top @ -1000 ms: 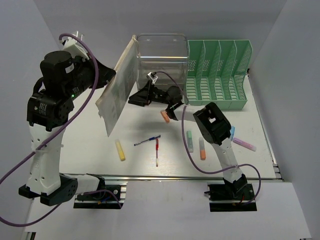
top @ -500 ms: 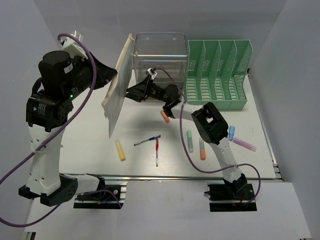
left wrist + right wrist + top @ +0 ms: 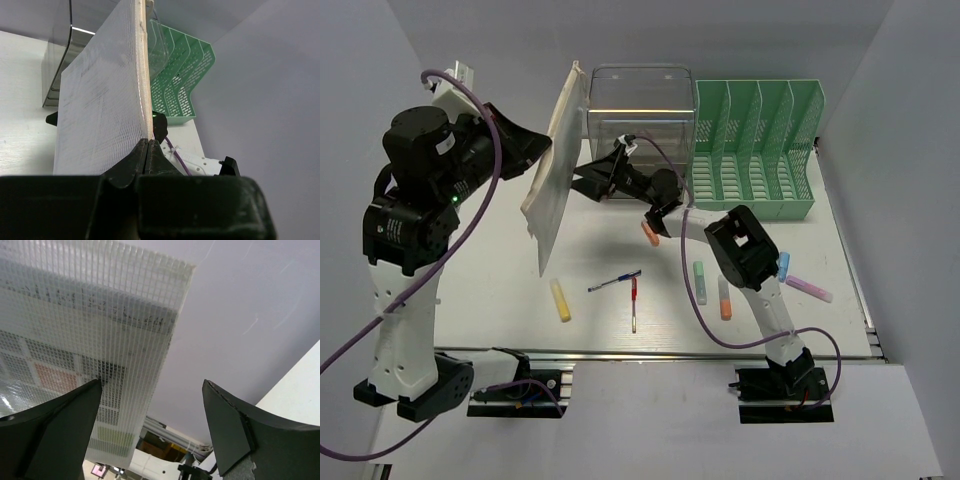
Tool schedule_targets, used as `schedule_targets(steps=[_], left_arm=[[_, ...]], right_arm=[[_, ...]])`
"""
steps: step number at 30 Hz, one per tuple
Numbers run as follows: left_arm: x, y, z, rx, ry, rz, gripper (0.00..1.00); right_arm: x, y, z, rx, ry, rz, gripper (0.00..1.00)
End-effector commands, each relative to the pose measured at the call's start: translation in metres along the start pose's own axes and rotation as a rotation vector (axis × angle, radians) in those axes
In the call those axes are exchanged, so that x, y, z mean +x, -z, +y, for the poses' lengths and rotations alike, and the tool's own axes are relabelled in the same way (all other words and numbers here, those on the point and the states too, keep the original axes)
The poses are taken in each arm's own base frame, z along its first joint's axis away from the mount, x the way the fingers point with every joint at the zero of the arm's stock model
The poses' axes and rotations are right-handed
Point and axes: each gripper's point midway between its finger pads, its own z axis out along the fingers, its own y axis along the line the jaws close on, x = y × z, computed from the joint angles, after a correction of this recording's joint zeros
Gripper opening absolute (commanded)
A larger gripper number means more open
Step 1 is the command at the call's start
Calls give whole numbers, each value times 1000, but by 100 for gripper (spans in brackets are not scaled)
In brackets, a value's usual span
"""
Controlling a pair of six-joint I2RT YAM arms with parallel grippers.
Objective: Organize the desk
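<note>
The desk [image 3: 490, 280] is an off-white tabletop with a metal rail along its front. My left gripper [image 3: 527, 152] is shut on the edge of a white mesh pouch [image 3: 555, 170] and holds it upright above the desk's left side. In the left wrist view the jaws [image 3: 146, 141] pinch the pouch's [image 3: 100, 110] side edge. My right gripper [image 3: 588, 180] is open and empty, just right of the pouch, in front of the clear drawer unit [image 3: 640, 100]. In the right wrist view the pouch [image 3: 75, 330] fills the left, beside the open gripper [image 3: 152, 390].
A green slotted file rack [image 3: 755, 150] stands back right. On the desk lie a yellow highlighter [image 3: 561, 299], a blue pen [image 3: 614, 282], a red pen [image 3: 633, 300], an orange highlighter [image 3: 650, 233], and green [image 3: 700, 275], orange [image 3: 724, 298], blue [image 3: 783, 265] and purple [image 3: 808, 289] ones.
My left arm has swung the pouch up and more edge-on. My right gripper has moved up and left toward the pouch, still open.
</note>
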Motion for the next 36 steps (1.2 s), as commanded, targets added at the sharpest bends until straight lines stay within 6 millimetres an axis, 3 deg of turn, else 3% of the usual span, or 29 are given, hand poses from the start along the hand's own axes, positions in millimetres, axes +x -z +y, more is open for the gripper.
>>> schedule_targets(steps=[1, 16, 24, 30, 36], left_arm=[[-25, 26, -22, 71, 8, -111, 0], [-41, 55, -51, 186, 105, -169, 0], [-53, 68, -62, 226, 159, -214, 0], [-57, 74, -56, 194, 181, -250, 0], [-62, 77, -39, 102, 191, -300, 0]], right_arm=[[30, 29, 162, -552, 375, 21, 87], [74, 34, 254, -699, 492, 99, 85], [83, 47, 282, -717, 524, 104, 78], [90, 58, 311, -756, 582, 117, 74], [80, 73, 323, -740, 618, 85, 78]])
